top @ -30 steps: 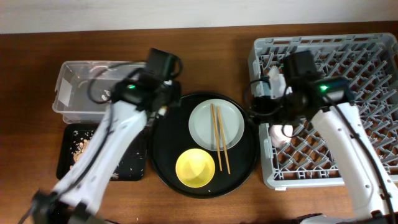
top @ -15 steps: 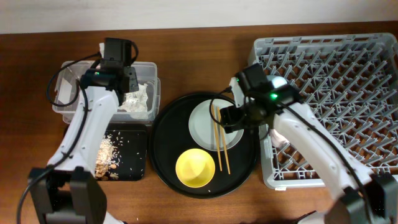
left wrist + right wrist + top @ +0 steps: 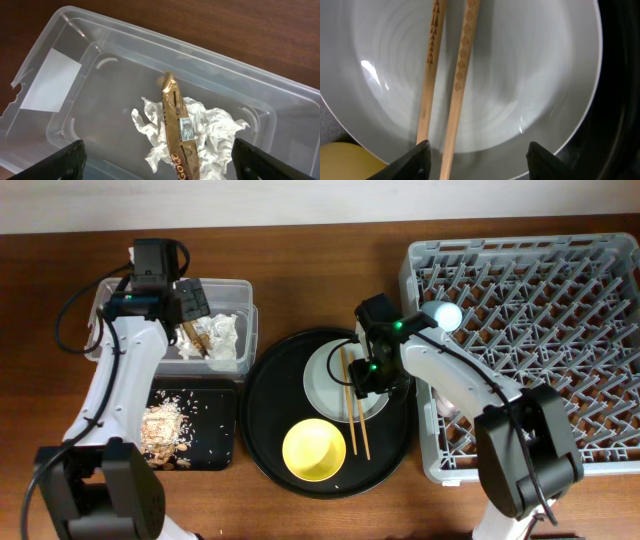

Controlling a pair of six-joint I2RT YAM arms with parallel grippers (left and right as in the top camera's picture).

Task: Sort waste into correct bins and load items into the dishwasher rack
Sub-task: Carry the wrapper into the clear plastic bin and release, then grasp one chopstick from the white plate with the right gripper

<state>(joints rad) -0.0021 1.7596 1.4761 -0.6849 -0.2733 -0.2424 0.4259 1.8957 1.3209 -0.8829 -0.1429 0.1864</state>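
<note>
My left gripper (image 3: 192, 315) (image 3: 160, 160) hangs open over the clear tub (image 3: 110, 340) (image 3: 125, 50). Below it, in the tub, the brown-gold wrapper (image 3: 176, 125) lies on crumpled white napkins (image 3: 215, 135), free of both fingers. Low over the pale plate (image 3: 325, 375) (image 3: 530, 75), my right gripper (image 3: 372, 375) (image 3: 478, 152) is open. One of the chopsticks (image 3: 355, 420) (image 3: 462, 65) passes between its fingers and the other runs by the left finger. A yellow bowl (image 3: 314, 450) sits in front of the plate.
Plate and bowl rest on a round black tray (image 3: 265, 420). Food scraps (image 3: 160, 425) lie in the black rectangular tray (image 3: 205, 440). The grey rack (image 3: 560, 300) fills the right side, with a pale blue cup (image 3: 443, 316) and a pinkish cup (image 3: 445, 408) near its left edge.
My left gripper swung left over the tub and opened, and the wrapper now lies on the napkins. My right arm came from the rack to the plate, its jaws narrowing round the chopsticks.
</note>
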